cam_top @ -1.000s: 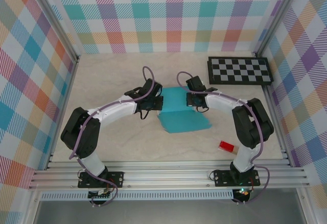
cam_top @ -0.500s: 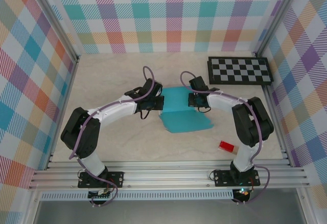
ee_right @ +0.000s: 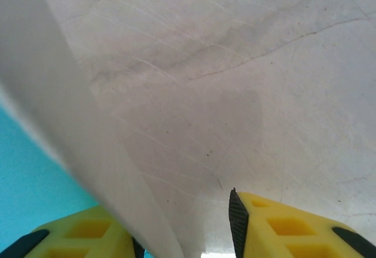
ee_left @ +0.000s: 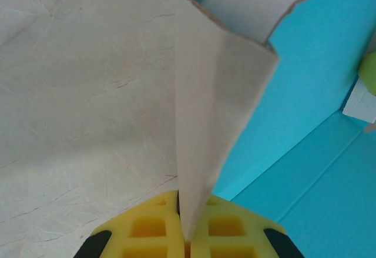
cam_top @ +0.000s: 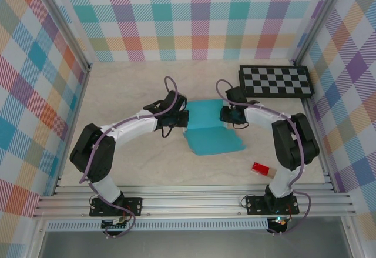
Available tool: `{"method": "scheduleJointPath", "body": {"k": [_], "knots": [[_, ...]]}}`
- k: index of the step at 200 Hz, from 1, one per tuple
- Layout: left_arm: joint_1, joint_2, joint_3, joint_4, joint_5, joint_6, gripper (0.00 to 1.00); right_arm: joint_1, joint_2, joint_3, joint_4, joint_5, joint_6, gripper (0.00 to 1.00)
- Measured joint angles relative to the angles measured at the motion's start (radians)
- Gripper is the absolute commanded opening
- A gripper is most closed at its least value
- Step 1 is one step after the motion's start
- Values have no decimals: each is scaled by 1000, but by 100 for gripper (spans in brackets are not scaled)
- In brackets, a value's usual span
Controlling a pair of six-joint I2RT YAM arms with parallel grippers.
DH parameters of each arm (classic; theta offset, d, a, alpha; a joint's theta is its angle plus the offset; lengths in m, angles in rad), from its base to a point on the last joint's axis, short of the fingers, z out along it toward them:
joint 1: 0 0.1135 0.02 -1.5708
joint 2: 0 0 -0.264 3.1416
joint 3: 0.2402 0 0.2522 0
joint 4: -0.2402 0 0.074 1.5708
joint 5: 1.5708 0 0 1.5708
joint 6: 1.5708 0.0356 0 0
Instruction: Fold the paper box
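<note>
- Top external view, nearest your arm bases: a small red block [cam_top: 260,168] lies alone on the desk [cam_top: 129,87], off to the right.
- At mid-desk, the paper box [cam_top: 212,140] lies teal face up between your two arms, creased across its middle.
- Left wrist view: your left jaws are pinched tight on a white-backed flap at the box's left edge, the card standing on edge between the yellow pads [ee_left: 147,225].
- Right wrist view: your right jaws stand apart, a white flap leaning against one yellow finger [ee_right: 76,234], the other finger [ee_right: 282,228] clear of it.
- Farthest back on the right, a black-and-white checkerboard [cam_top: 275,81] rests flat.
</note>
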Motion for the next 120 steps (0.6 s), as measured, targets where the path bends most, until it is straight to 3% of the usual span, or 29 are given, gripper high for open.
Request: {"method": "scheduleJointPath", "body": {"k": [28,120], "knots": [[0,0,0,0,-8,3,0,-23,-36,-14,-18,-46,-7,57],[27,2,-4,19,-7,54,0,-60,-216,-16,-45,-137,-109,59]]}}
